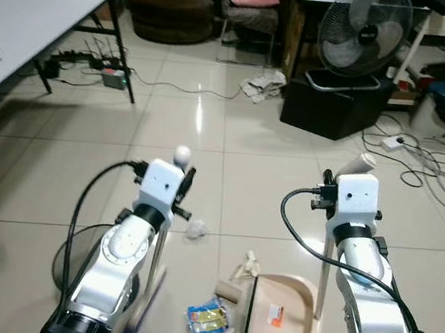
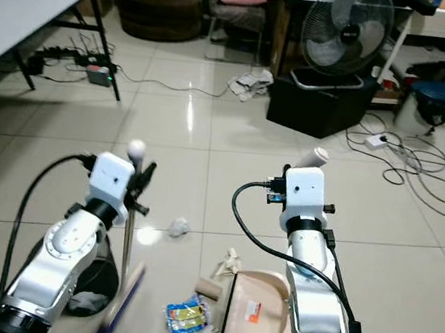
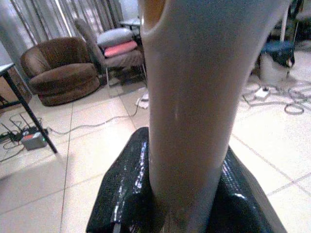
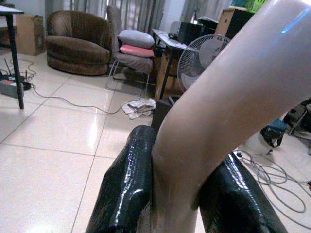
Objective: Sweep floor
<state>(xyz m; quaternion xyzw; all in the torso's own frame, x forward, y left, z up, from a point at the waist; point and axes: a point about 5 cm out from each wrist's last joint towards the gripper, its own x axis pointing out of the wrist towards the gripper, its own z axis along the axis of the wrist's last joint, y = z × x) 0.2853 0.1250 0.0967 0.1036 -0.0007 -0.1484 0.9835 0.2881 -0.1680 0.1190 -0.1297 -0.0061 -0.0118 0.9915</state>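
Observation:
My left gripper is shut on the broom's pale handle, with black fingers on both sides of it. The blurred blue broom head is on the floor by my left arm. My right gripper is shut on the dustpan's upright handle. The beige dustpan rests on the tiles in front of me. Litter lies at its open side: a yellow and blue wrapper, a cardboard tube and a paper scrap. A crumpled paper ball sits farther out.
A standing fan and a black box stand ahead on the right, with cables trailing across the tiles. A white table and a power strip are on the left. Crumpled papers lie near a brown armchair.

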